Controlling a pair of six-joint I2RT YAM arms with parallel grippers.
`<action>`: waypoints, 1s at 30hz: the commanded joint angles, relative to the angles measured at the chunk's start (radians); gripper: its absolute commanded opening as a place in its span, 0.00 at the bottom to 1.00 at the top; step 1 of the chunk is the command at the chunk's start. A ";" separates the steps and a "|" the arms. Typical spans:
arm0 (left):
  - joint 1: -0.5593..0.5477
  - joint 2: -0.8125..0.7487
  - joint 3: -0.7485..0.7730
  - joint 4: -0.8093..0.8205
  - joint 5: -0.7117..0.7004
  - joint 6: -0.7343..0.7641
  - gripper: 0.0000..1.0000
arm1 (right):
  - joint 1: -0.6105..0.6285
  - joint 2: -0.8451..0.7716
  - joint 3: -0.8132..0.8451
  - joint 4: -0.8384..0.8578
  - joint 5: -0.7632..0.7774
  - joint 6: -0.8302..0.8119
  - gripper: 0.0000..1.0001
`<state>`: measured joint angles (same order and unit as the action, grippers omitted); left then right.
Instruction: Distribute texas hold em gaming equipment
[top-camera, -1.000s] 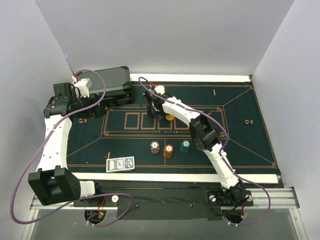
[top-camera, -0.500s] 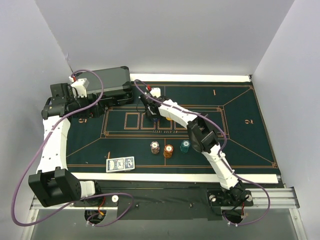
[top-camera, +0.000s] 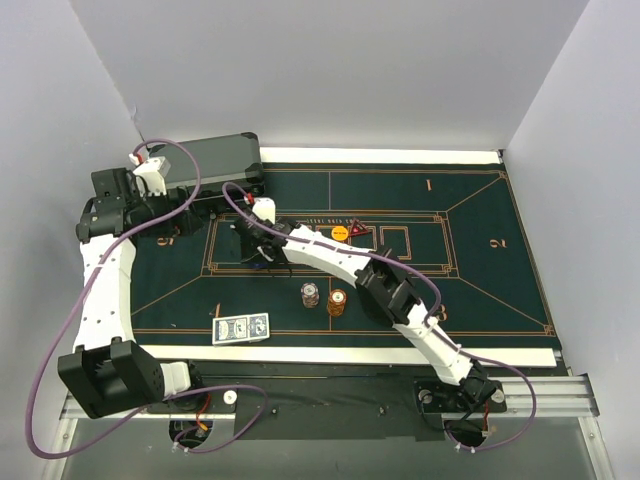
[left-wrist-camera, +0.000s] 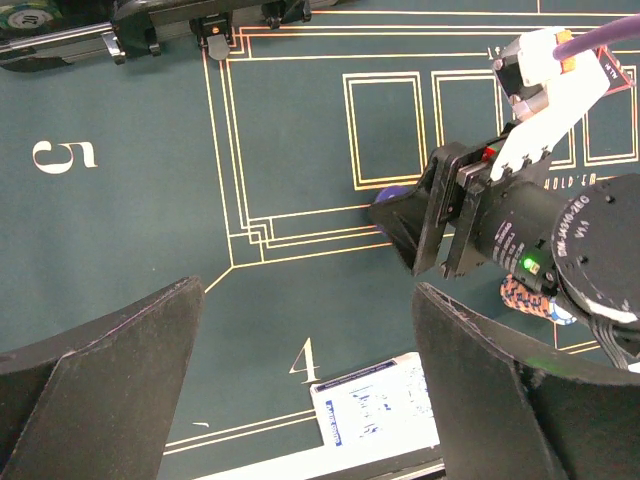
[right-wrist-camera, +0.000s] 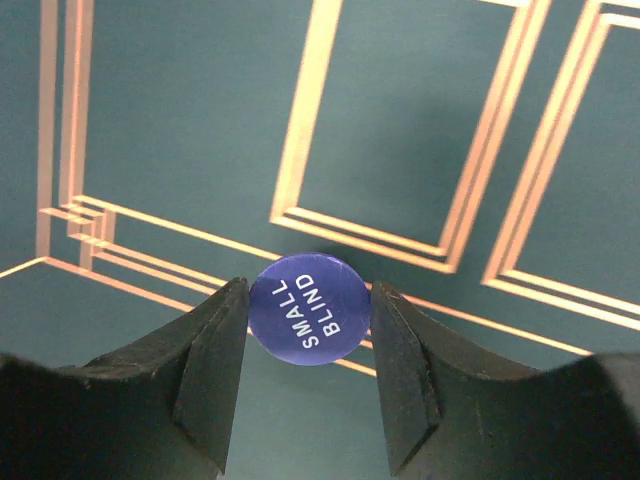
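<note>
My right gripper (right-wrist-camera: 307, 300) is shut on a blue round button marked SMALL BLIND (right-wrist-camera: 310, 322), held edge to edge just above the green mat's gold lines. In the top view the right gripper (top-camera: 255, 250) reaches over the mat's left-centre. My left gripper (left-wrist-camera: 308, 300) is wide open and empty above the mat near the "4"; in the top view it (top-camera: 195, 203) is by the dark case. A card deck (top-camera: 241, 328) lies at the near left edge. A red-white chip stack (top-camera: 310, 294) and an orange stack (top-camera: 337, 300) stand mid-mat. The teal stack is hidden under the right arm.
The dark grey case (top-camera: 210, 160) sits at the back left corner. A yellow chip (top-camera: 339, 236) and a red triangular marker (top-camera: 357, 231) lie behind the right arm. The right arm stretches diagonally across the mat (top-camera: 480, 260). White walls close in on three sides.
My right arm has swung left across the mat with the blue button in its jaws and now covers the teal stack. My left arm has drawn back a little to the left.
</note>
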<state>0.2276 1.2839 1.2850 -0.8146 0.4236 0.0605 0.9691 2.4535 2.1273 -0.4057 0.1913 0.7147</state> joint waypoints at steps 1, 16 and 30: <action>0.015 -0.041 0.000 -0.011 0.029 0.021 0.96 | 0.005 0.039 0.074 0.056 -0.042 0.088 0.36; 0.027 -0.054 0.011 -0.035 0.041 0.033 0.96 | 0.008 0.075 0.105 0.127 -0.108 0.078 0.71; 0.042 -0.055 0.004 -0.046 0.049 0.041 0.96 | -0.116 -0.355 -0.311 0.119 -0.020 -0.021 0.75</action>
<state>0.2623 1.2545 1.2846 -0.8597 0.4500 0.0879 0.9081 2.2662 1.9045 -0.2607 0.1013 0.7353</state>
